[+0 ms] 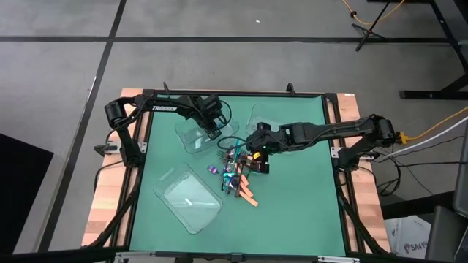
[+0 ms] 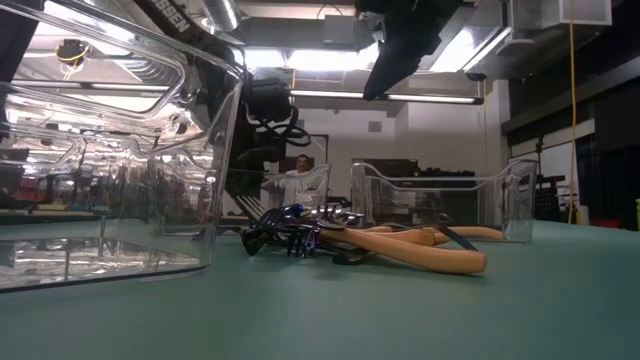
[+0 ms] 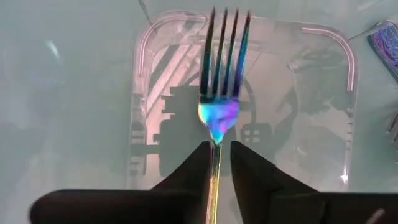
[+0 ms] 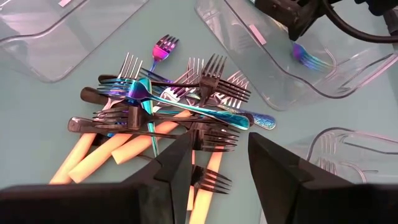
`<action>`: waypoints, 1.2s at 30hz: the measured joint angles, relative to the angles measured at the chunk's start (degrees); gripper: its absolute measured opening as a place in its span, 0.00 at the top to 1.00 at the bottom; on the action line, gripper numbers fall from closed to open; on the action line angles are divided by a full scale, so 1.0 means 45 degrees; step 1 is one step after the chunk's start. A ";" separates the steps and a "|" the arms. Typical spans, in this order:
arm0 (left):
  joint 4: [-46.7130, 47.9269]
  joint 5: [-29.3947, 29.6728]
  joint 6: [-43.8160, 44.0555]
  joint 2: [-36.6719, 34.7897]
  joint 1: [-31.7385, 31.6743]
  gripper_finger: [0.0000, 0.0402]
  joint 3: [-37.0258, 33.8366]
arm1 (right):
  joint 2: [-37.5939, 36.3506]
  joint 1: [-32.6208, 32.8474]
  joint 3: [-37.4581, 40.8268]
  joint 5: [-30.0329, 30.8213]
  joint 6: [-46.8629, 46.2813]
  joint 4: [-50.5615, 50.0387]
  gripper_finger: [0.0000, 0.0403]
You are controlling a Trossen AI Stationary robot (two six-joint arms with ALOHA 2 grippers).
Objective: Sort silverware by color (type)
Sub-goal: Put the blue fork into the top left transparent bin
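Iridescent blue-purple fork (image 3: 219, 93) sits between left hand (image 3: 219, 163) fingers, tines over a clear plastic tray (image 3: 348, 81); grip cannot be told. Right hand (image 4: 219, 163) is partly open, empty, above the tangled pile of orange-handled, dark and iridescent forks (image 4: 168, 118) on green desk (image 1: 292, 204).

My green table mat (image 1: 292, 212) fills the middle of the high view, framed by pale wooden edging (image 1: 102, 212). Around it lies grey concrete floor (image 1: 219, 66) crossed by dark lines. At right, a yellow cable (image 1: 431, 130) trails past. In the low view, bright ceiling lights (image 2: 300, 60) glow at the top, and a person (image 2: 297, 170) stands far back, centre.
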State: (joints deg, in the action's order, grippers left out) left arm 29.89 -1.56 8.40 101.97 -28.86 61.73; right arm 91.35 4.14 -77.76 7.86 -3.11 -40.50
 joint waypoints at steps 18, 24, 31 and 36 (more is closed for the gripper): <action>0.0205 -0.0291 0.0249 -0.0685 0.0010 0.77 -0.0015 | 0.0005 -0.0004 -0.0005 0.0000 0.0008 -0.0085 0.64; 0.0250 -0.1072 0.0724 -0.1421 0.0161 0.77 -0.0011 | 0.0005 -0.0005 -0.0005 0.0005 0.0081 -0.0085 0.64; 0.0209 -0.1606 0.1794 -0.2110 0.0982 0.77 -0.0010 | 0.0005 0.0000 -0.0005 0.0001 0.0173 -0.0617 0.64; 0.0173 -0.1645 0.2258 -0.2205 0.2043 0.77 -0.0010 | 0.0005 0.0301 -0.0005 0.0143 0.0475 -0.1116 0.64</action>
State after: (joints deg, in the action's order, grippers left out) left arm 30.67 -8.96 18.56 92.05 -19.67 61.69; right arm 91.37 5.50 -77.78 8.50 -0.98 -45.52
